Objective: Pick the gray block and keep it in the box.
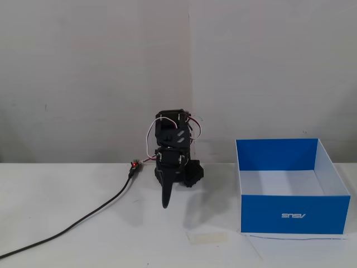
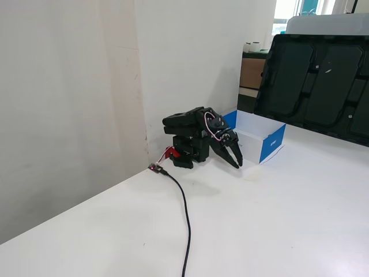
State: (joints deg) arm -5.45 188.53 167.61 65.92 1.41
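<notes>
Block not visible in either fixed view; arm folded at rest.

Nearest us in a fixed view lies the tape strip (image 1: 208,238), then the box (image 1: 295,214), empty so far as we see; behind stands the gripper (image 1: 166,202), pointing down, fingers together as far as we can judge. We should locate the block first, then part the fingers before descending squarely over it.

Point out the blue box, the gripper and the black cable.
blue box (image 1: 295,215): a fixed view, on its front wall beside the white logo.
gripper (image 2: 235,160): a fixed view, between the fingertips, which point down at the table.
black cable (image 2: 188,216): a fixed view, on its middle stretch across the table.
</notes>
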